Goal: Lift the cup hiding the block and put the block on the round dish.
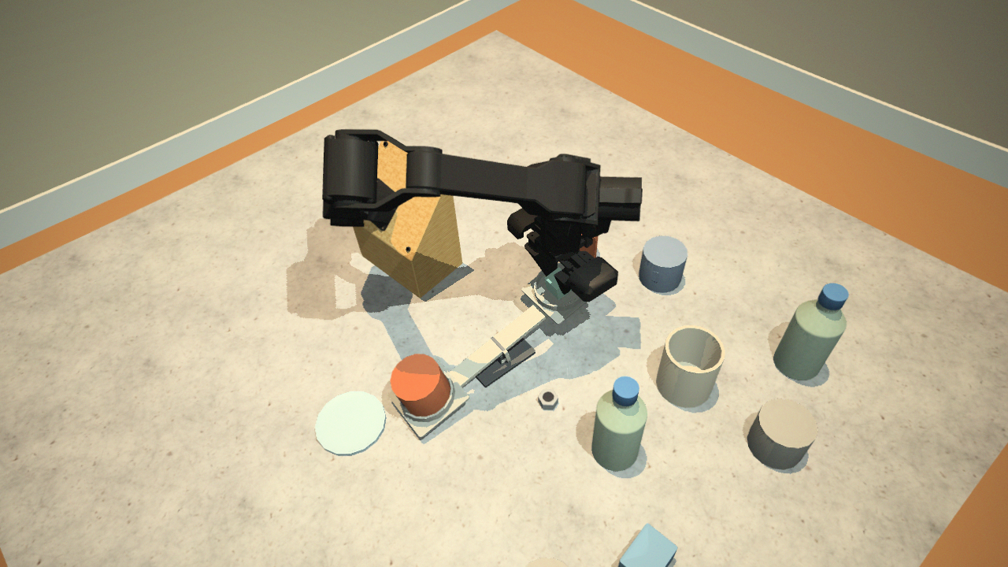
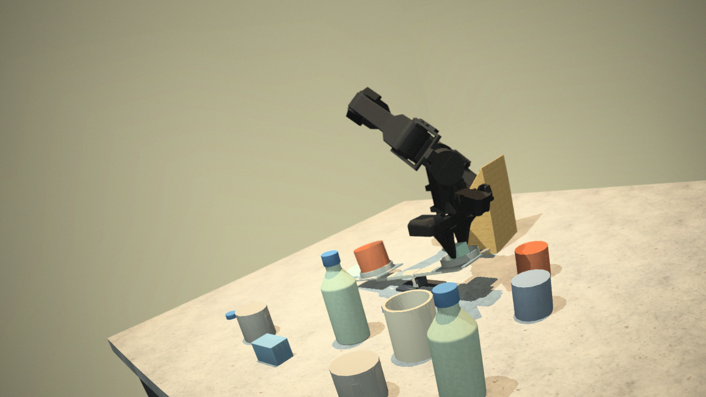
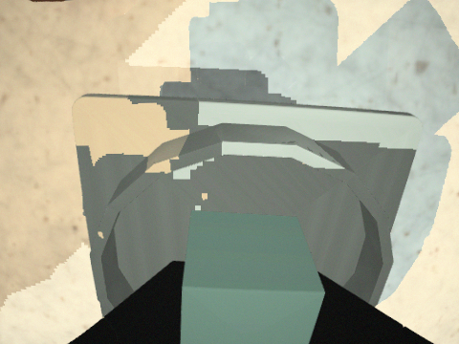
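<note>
At far left in the top view lay the round dish, pale green, flat on the table. Just beside it, on the near pan of the balance, stood an orange cup, upside down. The cream beam of the balance ran up and to the right over a dark base toward the far pan. Over that pan the black arm, reaching from a tan pedestal, pointed its gripper downward. The fingers were pinched on the teal block, one on each side face; in the wrist view the block sat inside the pan's raised ring. Whether the block touched the pan cannot be told. The second orange cup stood on the table beyond the pan, just behind a blue-grey cylinder. Farther right were an open beige cylinder, two green bottles with blue caps, and a grey cylinder. A small nut lay near the balance base, and a light blue cube sat at the lower edge.
</note>
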